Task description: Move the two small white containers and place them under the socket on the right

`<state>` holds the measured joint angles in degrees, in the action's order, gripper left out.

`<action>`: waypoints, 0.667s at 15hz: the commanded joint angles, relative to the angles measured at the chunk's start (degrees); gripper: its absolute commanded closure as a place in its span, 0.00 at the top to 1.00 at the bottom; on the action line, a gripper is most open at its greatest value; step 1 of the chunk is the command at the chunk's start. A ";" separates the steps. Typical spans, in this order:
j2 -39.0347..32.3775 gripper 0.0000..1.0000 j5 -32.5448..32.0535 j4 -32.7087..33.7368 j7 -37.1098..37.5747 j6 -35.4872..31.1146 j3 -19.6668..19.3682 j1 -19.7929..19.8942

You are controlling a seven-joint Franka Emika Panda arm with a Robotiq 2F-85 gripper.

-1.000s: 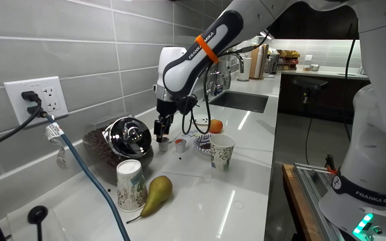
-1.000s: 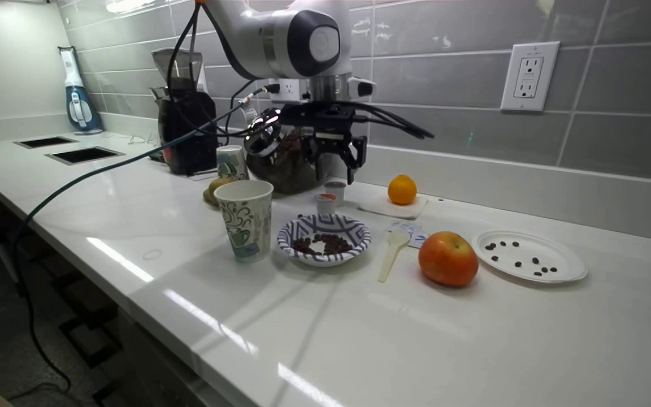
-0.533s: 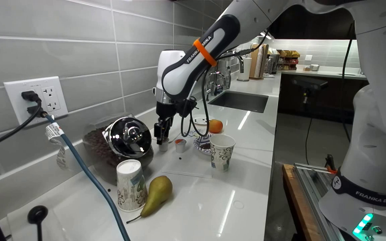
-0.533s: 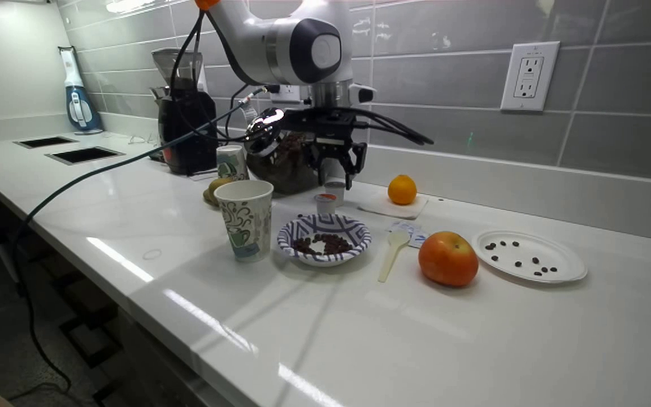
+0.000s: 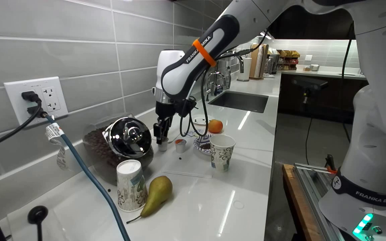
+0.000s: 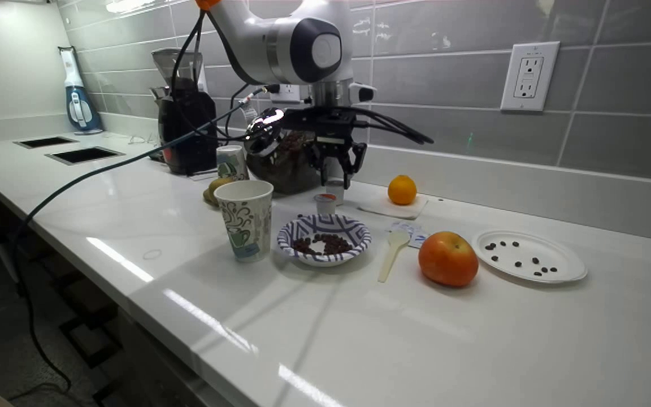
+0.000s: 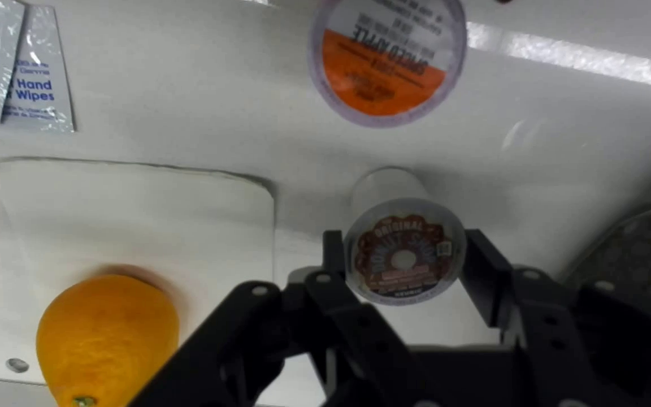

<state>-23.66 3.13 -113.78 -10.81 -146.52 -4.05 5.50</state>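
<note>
Two small white containers stand on the counter. The brown-lidded container (image 7: 404, 257) is between my fingers in the wrist view; it also shows in both exterior views (image 5: 162, 146) (image 6: 335, 195). My gripper (image 7: 402, 249) is shut on it, with one finger (image 7: 334, 254) against each side of its rim. The gripper (image 6: 335, 182) points down, and the container appears at counter height. The orange-and-white-lidded container (image 7: 385, 62) stands apart beside it, also visible in both exterior views (image 5: 180, 146) (image 6: 325, 204). The right-hand socket (image 6: 530, 77) is on the tiled wall, with nothing plugged in.
A bean jar (image 5: 99, 144) lies close to the gripper. An orange (image 6: 402, 190) sits on a napkin (image 6: 379, 208). A bowl of beans (image 6: 325, 261), paper cup (image 6: 244, 220), spoon (image 6: 392, 254), apple (image 6: 448, 258) and white plate (image 6: 563, 257) stand on the counter (image 6: 472, 350).
My gripper has moved down around the brown-lidded container. Its fingers have come closer together, onto the container's sides. The other objects have not moved.
</note>
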 commanded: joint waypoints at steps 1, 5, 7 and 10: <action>5.23 0.29 2.06 -3.87 1.94 0.69 1.51 1.09; 12.62 0.29 4.14 -10.18 4.34 -0.40 0.37 1.84; 16.79 0.29 4.22 -13.94 5.80 -1.29 -1.25 2.82; 22.86 0.29 8.48 -19.50 3.83 -3.08 -4.31 6.47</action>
<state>-8.31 7.00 -125.73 -5.58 -146.82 -6.49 8.84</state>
